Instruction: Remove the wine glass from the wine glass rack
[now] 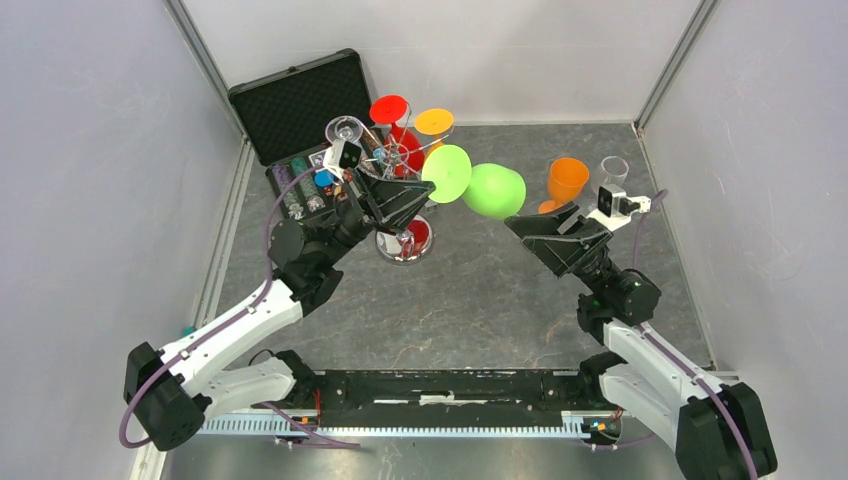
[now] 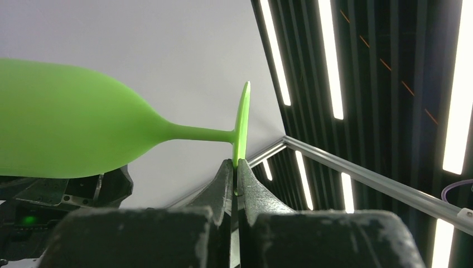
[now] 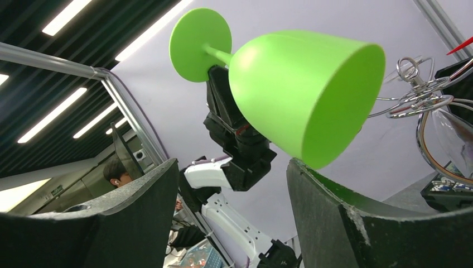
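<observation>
The green wine glass [image 1: 495,190] lies sideways in the air, just right of the silver wire rack [image 1: 392,155], clear of its hooks. My left gripper [image 1: 430,198] is shut on the edge of the glass's round foot [image 2: 241,123]; the bowl [image 2: 56,134] points away to the right. My right gripper [image 1: 520,225] is open just below the bowl. In the right wrist view the bowl [image 3: 301,84] hangs above the wide-open fingers [image 3: 334,212], its rim touching or nearly touching the right one. The rack's curled arms [image 3: 415,95] show at the right edge.
Red [image 1: 392,110], orange-yellow [image 1: 434,122] and clear [image 1: 345,130] glasses hang on the rack, which stands on a round mirror base [image 1: 404,245]. A black case of chips [image 1: 300,110] stands open at the back left. An orange glass [image 1: 566,183] and a clear glass [image 1: 614,172] stand at the back right.
</observation>
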You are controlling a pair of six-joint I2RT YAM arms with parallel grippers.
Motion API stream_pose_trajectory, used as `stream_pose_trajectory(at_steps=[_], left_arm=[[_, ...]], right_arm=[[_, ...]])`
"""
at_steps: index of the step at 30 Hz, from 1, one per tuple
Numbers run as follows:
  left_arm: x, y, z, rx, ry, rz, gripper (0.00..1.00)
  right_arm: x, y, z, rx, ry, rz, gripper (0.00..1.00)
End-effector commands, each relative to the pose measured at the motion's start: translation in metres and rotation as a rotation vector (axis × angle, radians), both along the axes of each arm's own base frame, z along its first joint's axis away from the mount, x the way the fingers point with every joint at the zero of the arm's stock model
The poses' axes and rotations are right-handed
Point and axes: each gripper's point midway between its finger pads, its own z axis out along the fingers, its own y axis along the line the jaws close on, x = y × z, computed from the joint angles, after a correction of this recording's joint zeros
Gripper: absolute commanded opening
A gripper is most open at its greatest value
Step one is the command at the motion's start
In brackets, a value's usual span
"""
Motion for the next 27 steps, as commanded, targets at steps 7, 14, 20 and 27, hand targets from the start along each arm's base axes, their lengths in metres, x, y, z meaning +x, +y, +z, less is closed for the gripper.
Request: stream_pose_trajectory(at_steps=[7, 14, 20, 27], left_arm=[[-0.01, 0.018, 0.018, -0.093, -0.004, 0.001, 0.02], [-0.012, 0.024, 0.019, -0.08, 0.01, 0.025, 0.02], [-0.013, 0.024, 0.017, -0.077, 0.03, 0.013, 0.02], [-0.011, 0.021, 0.012, -0.08, 0.067, -0.016, 0.02]], right_arm=[[-0.019, -0.008, 0.032, 0.031, -0.241, -0.096, 0.78], [0.018, -0.006, 0.012, -0.129, -0.163, -0.294, 0.79], [0.015, -0.003, 0.021, -0.104, -0.184, -0.262, 0.81], [-0.026, -0.003, 0.057, 0.075, -0.333, -0.049, 0.75]])
